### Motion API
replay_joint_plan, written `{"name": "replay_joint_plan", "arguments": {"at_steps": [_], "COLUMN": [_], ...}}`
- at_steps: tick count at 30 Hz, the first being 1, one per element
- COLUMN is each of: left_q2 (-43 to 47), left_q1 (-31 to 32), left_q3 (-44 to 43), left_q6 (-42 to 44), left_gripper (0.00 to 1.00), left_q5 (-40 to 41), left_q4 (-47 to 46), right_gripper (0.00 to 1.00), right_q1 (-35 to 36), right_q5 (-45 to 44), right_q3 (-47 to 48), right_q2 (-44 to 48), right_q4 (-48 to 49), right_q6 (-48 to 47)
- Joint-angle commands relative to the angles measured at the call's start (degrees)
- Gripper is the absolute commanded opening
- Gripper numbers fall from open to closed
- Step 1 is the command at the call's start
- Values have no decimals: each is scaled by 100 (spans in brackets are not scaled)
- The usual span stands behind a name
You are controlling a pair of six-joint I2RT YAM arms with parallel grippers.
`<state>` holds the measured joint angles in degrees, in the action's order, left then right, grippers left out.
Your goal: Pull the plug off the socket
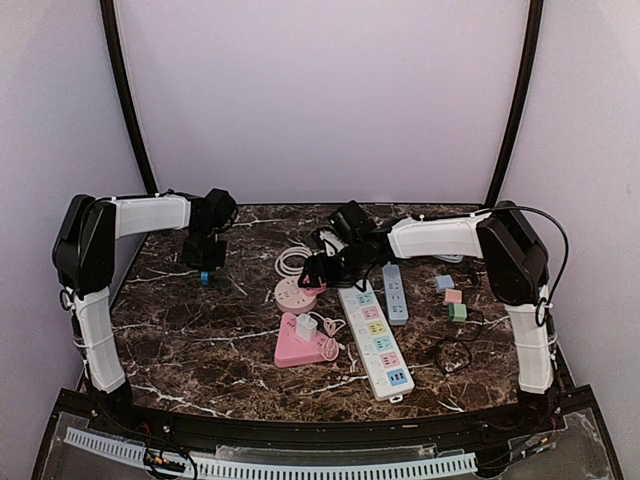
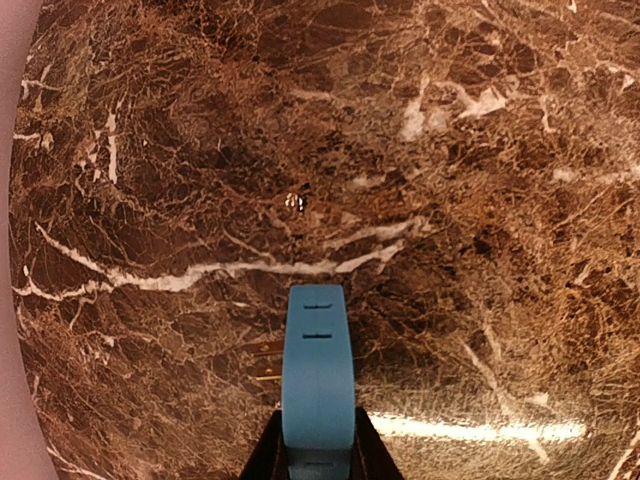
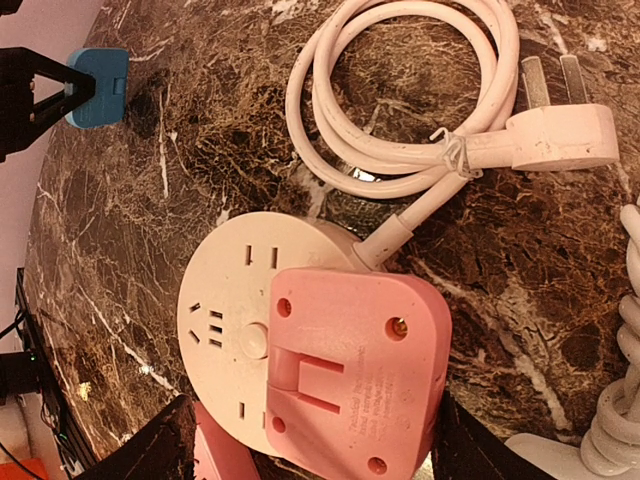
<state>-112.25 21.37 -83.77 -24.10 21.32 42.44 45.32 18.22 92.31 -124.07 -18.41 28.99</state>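
A pink square plug (image 3: 355, 375) lies across the face of a round pale-pink socket (image 3: 235, 295), its screwed back turned up to the camera. My right gripper (image 3: 312, 420) is open, one finger on each side of this plug, with a gap at the left finger (image 3: 160, 445). In the top view the right gripper (image 1: 318, 272) hovers over the round socket (image 1: 292, 293) at mid-table. My left gripper (image 2: 318, 460) is shut on a blue plug (image 2: 318, 375), held low over bare marble at the back left (image 1: 204, 277).
The socket's white coiled cable (image 3: 400, 100) ends in a white plug (image 3: 560, 135). Near it lie a pink triangular socket (image 1: 300, 345) holding a white plug (image 1: 306, 328), a long white power strip (image 1: 375, 340), a blue-grey strip (image 1: 396, 292), small coloured cubes (image 1: 453, 296) and a black cable (image 1: 452, 355).
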Motion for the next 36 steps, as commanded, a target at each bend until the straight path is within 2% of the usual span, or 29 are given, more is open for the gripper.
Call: {"name": "replay_joint_plan", "arguments": {"at_steps": [1, 8, 15, 23, 27, 33, 36], "left_q2": [-35, -120, -141, 65, 259, 674, 749], "left_q1": [-27, -27, -27, -10, -11, -16, -11], "left_q3": [-140, -165, -243, -319, -196, 547, 996], "left_q6": [71, 71, 72, 54, 44, -364, -623], "left_gripper": [16, 32, 38, 45, 46, 45, 45], "left_q5": [34, -212, -410, -1213, -1858, -3808, -4472], "left_q4": [307, 201, 177, 25, -186, -1144, -1655], "right_gripper": [76, 76, 76, 76, 76, 73, 70], "right_q1": [-49, -63, -84, -151, -185, -276, -342], "right_q5": [74, 85, 77, 293, 391, 589, 781], "right_q3": [-95, -168, -200, -278, -343, -518, -660], "right_q2": [234, 273, 283, 262, 253, 253, 223], "right_q4": [145, 197, 195, 337, 437, 690, 955], "right_q6": [-24, 1, 1, 66, 123, 305, 449]}}
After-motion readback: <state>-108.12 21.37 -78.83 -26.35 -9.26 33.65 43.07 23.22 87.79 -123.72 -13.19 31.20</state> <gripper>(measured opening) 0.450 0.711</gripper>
